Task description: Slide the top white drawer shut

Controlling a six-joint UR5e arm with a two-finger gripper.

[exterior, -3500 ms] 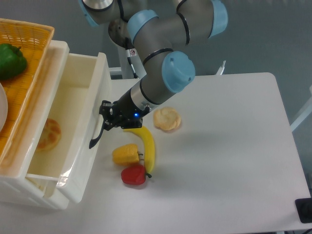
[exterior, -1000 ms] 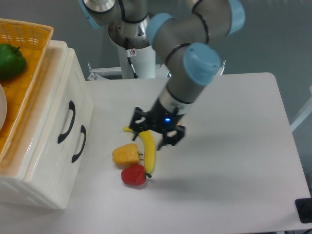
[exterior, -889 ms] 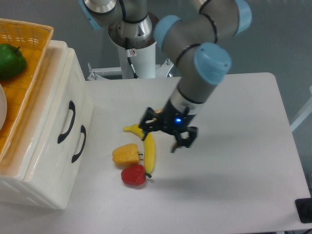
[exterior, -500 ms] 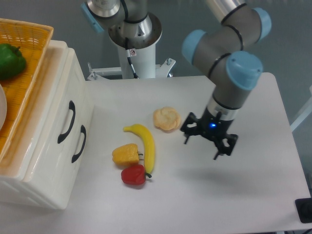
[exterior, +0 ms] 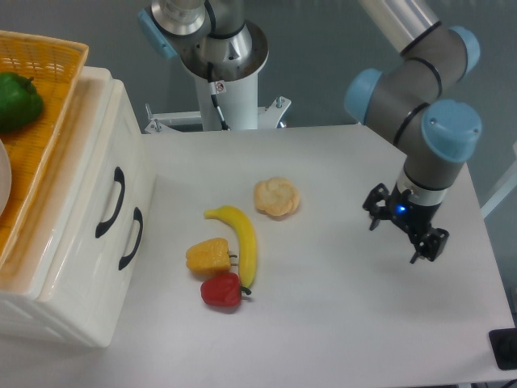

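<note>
The top white drawer [exterior: 95, 194] sits flush in the white cabinet at the left, its black curved handle [exterior: 111, 203] facing the table. The lower drawer with the same handle [exterior: 131, 238] is also pushed in. My gripper [exterior: 401, 233] hangs over the right part of the table, far from the cabinet, open with nothing between its fingers.
A banana [exterior: 241, 239], a yellow pepper [exterior: 208, 256] and a red pepper [exterior: 221, 291] lie together mid-table, with a round bun [exterior: 276, 196] behind them. An orange basket [exterior: 36, 121] holding a green pepper [exterior: 18, 100] rests on the cabinet top. The robot base [exterior: 218, 56] stands at the back.
The top drawer, open 3.5 s ago with my gripper at its front, is now shut. Since then my gripper has swung right across the table, past the fruit, to the right side.
</note>
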